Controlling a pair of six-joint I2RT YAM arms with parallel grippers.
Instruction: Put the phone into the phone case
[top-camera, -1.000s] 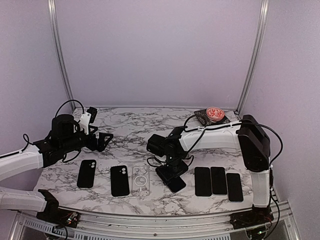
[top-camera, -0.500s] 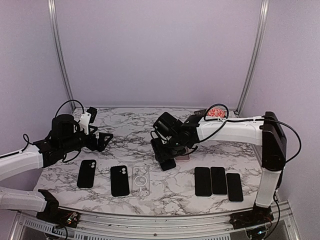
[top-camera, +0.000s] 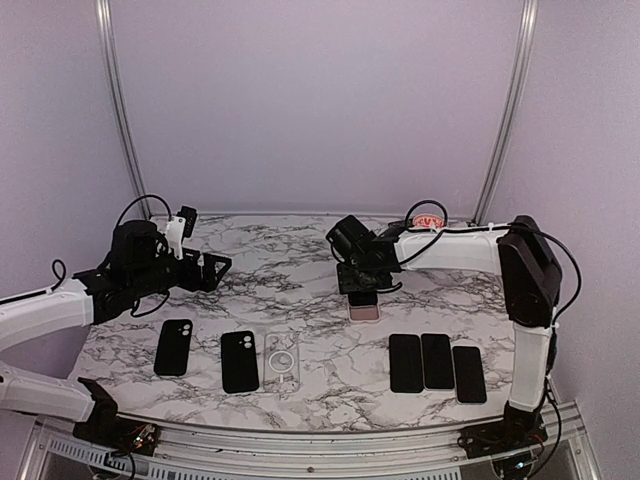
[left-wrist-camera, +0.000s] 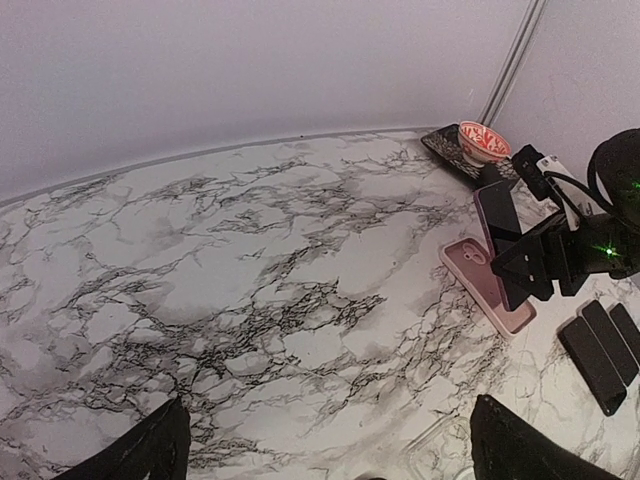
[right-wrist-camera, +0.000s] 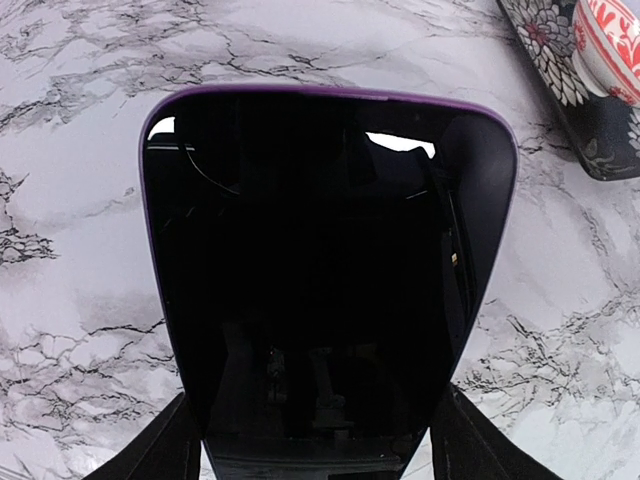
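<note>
Currently, right gripper (top-camera: 361, 284) clamping purple-edged black-screened phone (right-wrist-camera: 330, 270), tilting over pink rectangular phone case (top-camera: 364, 312) lying on marble desk (top-camera: 290, 275) just 3 o'clock of centre, left gripper (top-camera: 212, 270) hovering wide open at 9 o'clock.

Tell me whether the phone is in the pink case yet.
Not yet: the right gripper holds the phone over the empty pink case.

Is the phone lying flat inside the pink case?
No, the right end effector holds the phone tilted up over the pink case, not lying in it.
</note>
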